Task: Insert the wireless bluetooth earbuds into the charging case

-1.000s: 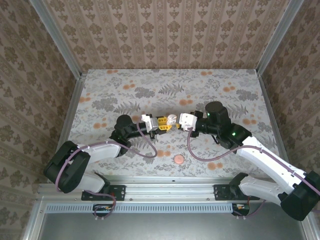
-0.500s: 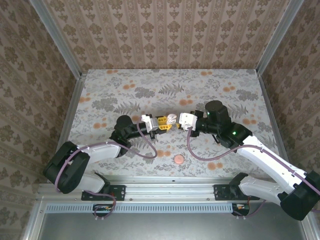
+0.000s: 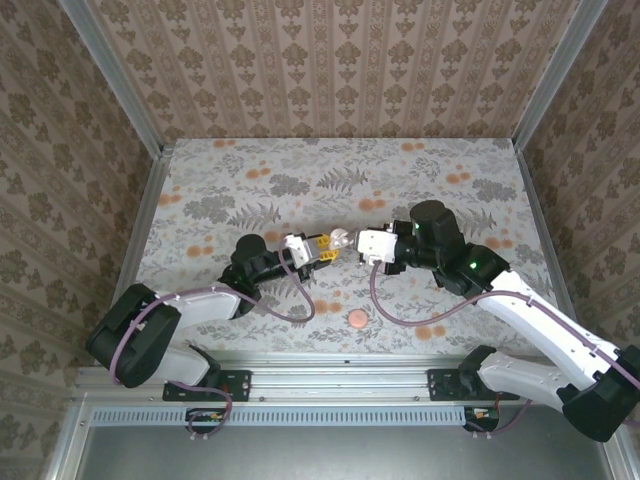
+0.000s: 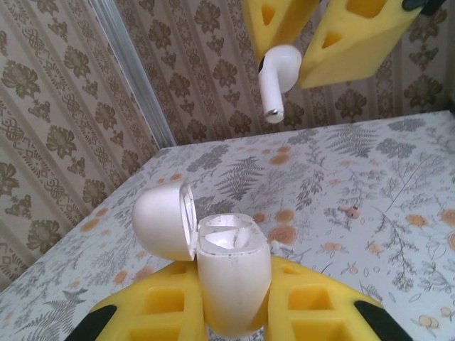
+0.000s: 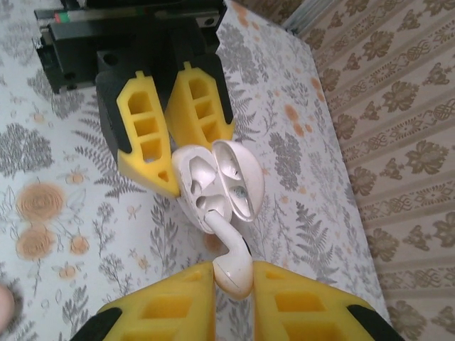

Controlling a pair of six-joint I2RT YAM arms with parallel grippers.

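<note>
Two grippers meet above your flower-printed table, wallpapered walls around it: overhead, left gripper faces right gripper. Your left wrist view has the left gripper clamped on the open charging case, earbud above it. Your right wrist view has the right gripper pinching that earbud, case just ahead.

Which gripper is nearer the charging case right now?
Left. The left gripper clamps the charging case; the right gripper holds the earbud close to its open mouth.

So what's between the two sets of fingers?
Right wrist view: the open charging case, held by the left fingers, and an earbud in the right fingers.
</note>
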